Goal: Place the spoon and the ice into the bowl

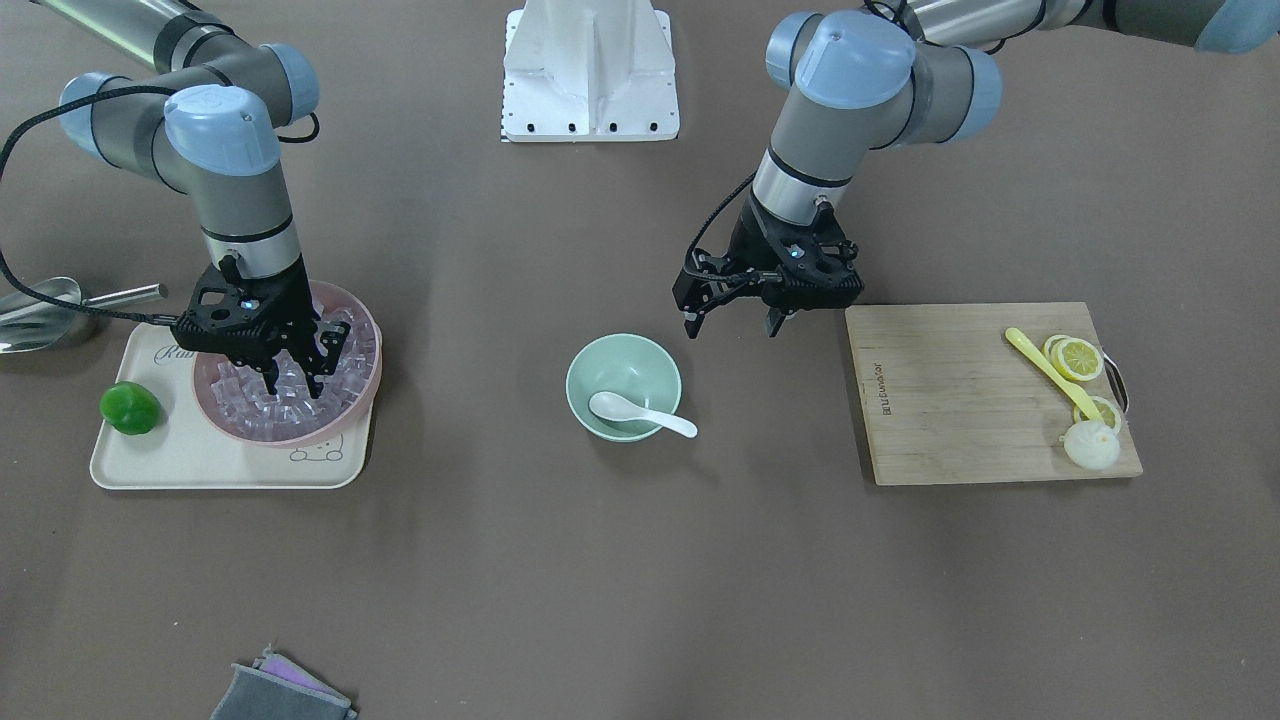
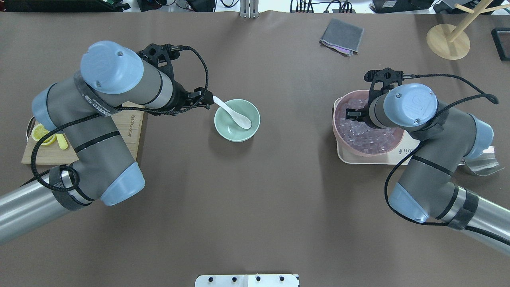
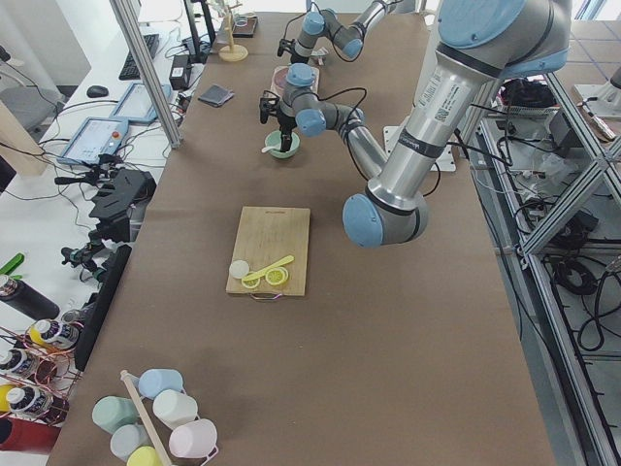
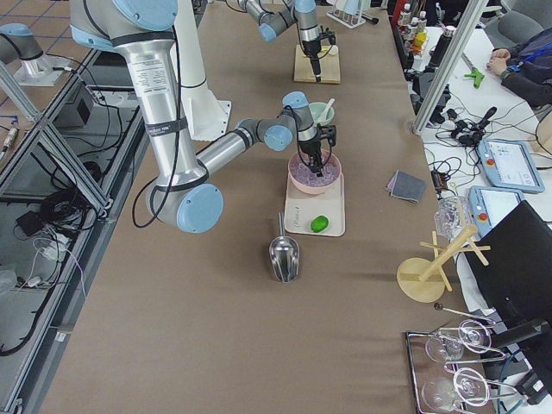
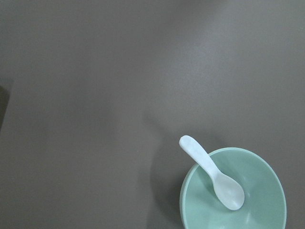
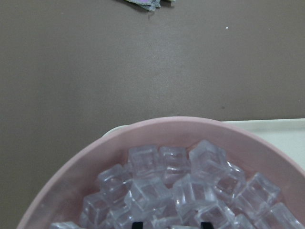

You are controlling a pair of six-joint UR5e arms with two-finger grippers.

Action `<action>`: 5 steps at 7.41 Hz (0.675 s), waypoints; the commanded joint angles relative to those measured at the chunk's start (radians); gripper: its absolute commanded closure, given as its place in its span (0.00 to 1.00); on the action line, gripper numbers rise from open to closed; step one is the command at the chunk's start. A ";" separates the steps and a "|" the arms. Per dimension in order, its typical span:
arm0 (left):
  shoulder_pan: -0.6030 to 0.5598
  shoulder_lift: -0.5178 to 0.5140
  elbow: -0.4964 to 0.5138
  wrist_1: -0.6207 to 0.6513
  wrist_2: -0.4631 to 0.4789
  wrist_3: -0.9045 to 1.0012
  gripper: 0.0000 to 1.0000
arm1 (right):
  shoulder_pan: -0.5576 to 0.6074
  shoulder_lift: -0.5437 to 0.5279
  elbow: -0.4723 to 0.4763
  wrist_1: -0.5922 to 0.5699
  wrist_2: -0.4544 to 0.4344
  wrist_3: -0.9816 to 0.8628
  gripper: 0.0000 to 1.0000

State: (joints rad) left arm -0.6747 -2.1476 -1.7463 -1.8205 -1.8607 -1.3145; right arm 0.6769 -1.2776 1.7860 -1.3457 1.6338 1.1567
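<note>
The white spoon (image 1: 640, 412) lies in the mint-green bowl (image 1: 623, 352) with its scoop inside and its handle over the rim; it also shows in the left wrist view (image 5: 214, 174). My left gripper (image 1: 732, 325) is open and empty above the table between the bowl and the cutting board. My right gripper (image 1: 295, 385) is down in the pink bowl (image 1: 365, 330) among the ice (image 1: 250, 412). Its fingertips (image 6: 137, 223) stand partly closed with a cube between them.
The pink bowl sits on a cream tray (image 1: 180, 460) with a green fruit (image 1: 130, 407). A metal scoop (image 1: 40, 310) lies beside the tray. A wooden cutting board (image 1: 950, 400) holds a yellow spoon (image 1: 1050, 370) and lemon slices (image 1: 1080, 358). A grey cloth (image 1: 280, 690) lies near the table edge.
</note>
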 commanded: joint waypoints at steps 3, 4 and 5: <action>-0.025 -0.002 -0.005 0.009 -0.021 0.049 0.02 | 0.013 0.014 0.048 -0.003 0.008 -0.003 1.00; -0.086 0.000 -0.004 0.067 -0.126 0.158 0.02 | 0.016 0.041 0.050 -0.001 0.008 -0.003 1.00; -0.161 0.000 -0.005 0.137 -0.215 0.313 0.02 | 0.013 0.076 0.050 -0.003 0.008 -0.003 1.00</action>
State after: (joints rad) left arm -0.7555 -2.1482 -1.7507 -1.7568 -1.9723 -1.1602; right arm 0.6906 -1.2385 1.8329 -1.3476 1.6410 1.1537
